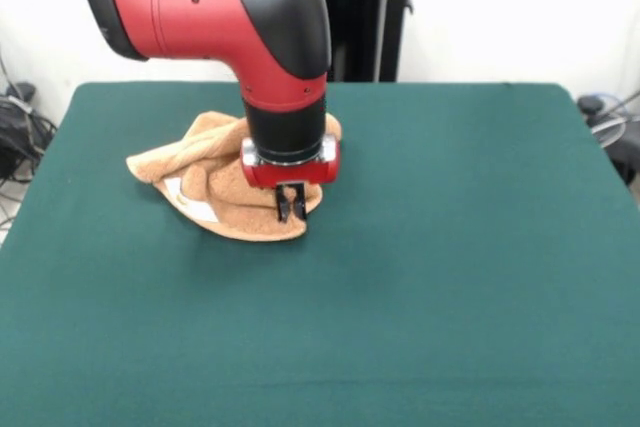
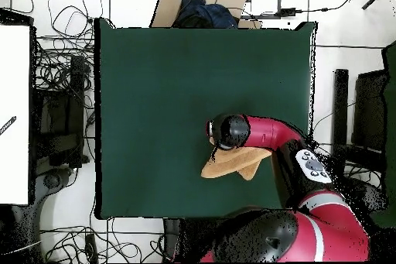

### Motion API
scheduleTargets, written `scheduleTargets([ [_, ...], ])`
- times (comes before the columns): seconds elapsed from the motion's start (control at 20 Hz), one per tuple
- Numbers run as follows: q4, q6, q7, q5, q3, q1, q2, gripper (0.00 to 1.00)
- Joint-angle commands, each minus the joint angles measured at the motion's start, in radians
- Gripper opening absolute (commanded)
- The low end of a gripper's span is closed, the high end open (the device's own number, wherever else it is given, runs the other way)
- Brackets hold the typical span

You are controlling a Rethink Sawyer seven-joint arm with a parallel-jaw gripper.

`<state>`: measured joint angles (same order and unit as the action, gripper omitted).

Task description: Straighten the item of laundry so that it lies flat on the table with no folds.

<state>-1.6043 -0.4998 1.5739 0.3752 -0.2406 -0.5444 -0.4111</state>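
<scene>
A: How does the gripper (image 1: 291, 204) stand?

B: It points straight down, its two dark fingers (image 1: 298, 207) close together with only a sliver of gap between them. The tips rest on or just above the towel (image 1: 232, 195) — I can't tell which. Whether they pinch any cloth I can't tell either; they look nearly closed, but not clearly clamped on anything.

A: And the towel itself?

B: Bunched. In the front view it lies directly under the gripper and spreads away to one side of it, in a crumpled heap with thick rolled folds. One corner sticks out as a point well away from the fingers. A rounded flap lies right beneath the tips, and a white label (image 1: 196, 208) shows on the lower fold well to the left of them.

A: From above?

B: The arm's black wrist (image 2: 234, 131) covers part of the cloth. What shows is an orange-tan wedge poking out from under it — folded over itself, far from flat.

A: Where on the table (image 1: 470, 247)?

B: On the green top, all of it well inside the edges, right below the gripper.
</scene>
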Motion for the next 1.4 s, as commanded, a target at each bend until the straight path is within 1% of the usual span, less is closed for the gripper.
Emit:
scheduleTargets([
  [0.05, -0.186, 0.053, 0.132, -0.048, -0.078, -0.006, -0.113, 0.00],
  [0.4, -0.251, 0.033, 0.158, -0.107, -0.084, 0.015, -0.203, 0.00],
  [0.5, -0.267, 0.050, 0.165, -0.124, -0.085, 0.014, -0.204, 0.00],
  [0.6, -0.267, 0.078, 0.171, -0.130, -0.085, 0.017, -0.185, 0.00],
  [0.8, -0.255, 0.107, 0.200, -0.160, -0.081, 0.066, -0.166, 0.00],
  [1.0, -0.242, 0.062, 0.229, -0.210, -0.070, 0.128, -0.207, 0.00],
  [1.05, -0.250, 0.062, 0.235, -0.231, -0.079, 0.128, -0.210, 0.00],
  [1.1, -0.236, 0.009, 0.236, -0.249, -0.068, 0.148, -0.219, 0.00],
  [1.2, -0.243, 0.029, 0.238, -0.262, -0.060, 0.161, -0.231, 0.00],
  [1.3, -0.219, -0.021, 0.244, -0.278, -0.025, 0.208, -0.261, 0.00],
  [1.4, -0.230, -0.035, 0.256, -0.301, -0.006, 0.235, -0.291, 0.00],
])
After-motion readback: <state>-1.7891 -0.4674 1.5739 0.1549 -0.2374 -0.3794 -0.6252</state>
